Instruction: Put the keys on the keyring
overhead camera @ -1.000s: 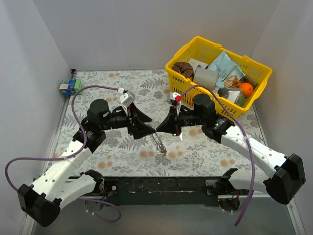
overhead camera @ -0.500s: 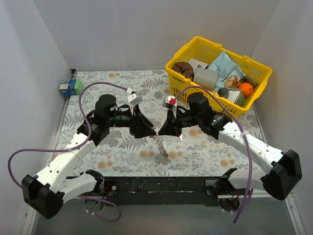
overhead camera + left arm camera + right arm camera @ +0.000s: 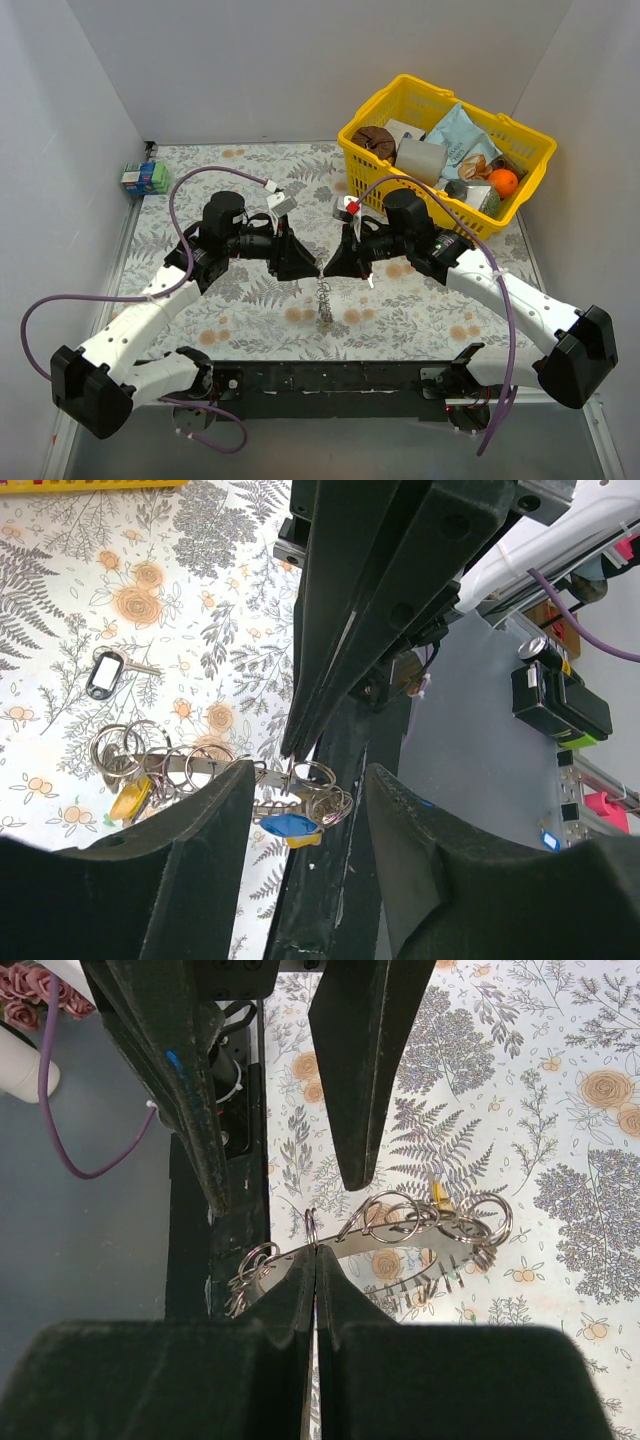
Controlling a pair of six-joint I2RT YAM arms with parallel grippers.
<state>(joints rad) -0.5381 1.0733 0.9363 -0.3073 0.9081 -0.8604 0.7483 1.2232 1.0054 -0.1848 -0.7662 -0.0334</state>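
Observation:
The keyring (image 3: 425,1222) is a thin silver band carrying several small split rings. It hangs above the flowered table in mid-air; in the top view (image 3: 323,296) it dangles below the two grippers. My right gripper (image 3: 316,1252) is shut on the band, as the left wrist view (image 3: 290,755) also shows. My left gripper (image 3: 310,780) is open, its fingers (image 3: 190,860) either side of the ring's near end without touching it. Blue and yellow key heads (image 3: 288,827) hang on the ring. A black-headed key (image 3: 105,673) lies loose on the table. No red key is in view.
A yellow basket (image 3: 370,104) full of groceries stands at the back right. A small green and blue box (image 3: 144,177) sits at the back left by the wall. The black front rail (image 3: 330,375) runs along the front edge of the table.
My left arm has moved down a little, and its open fingers now straddle the ring's end. The right gripper has shifted slightly left, and the ring hangs straighter.

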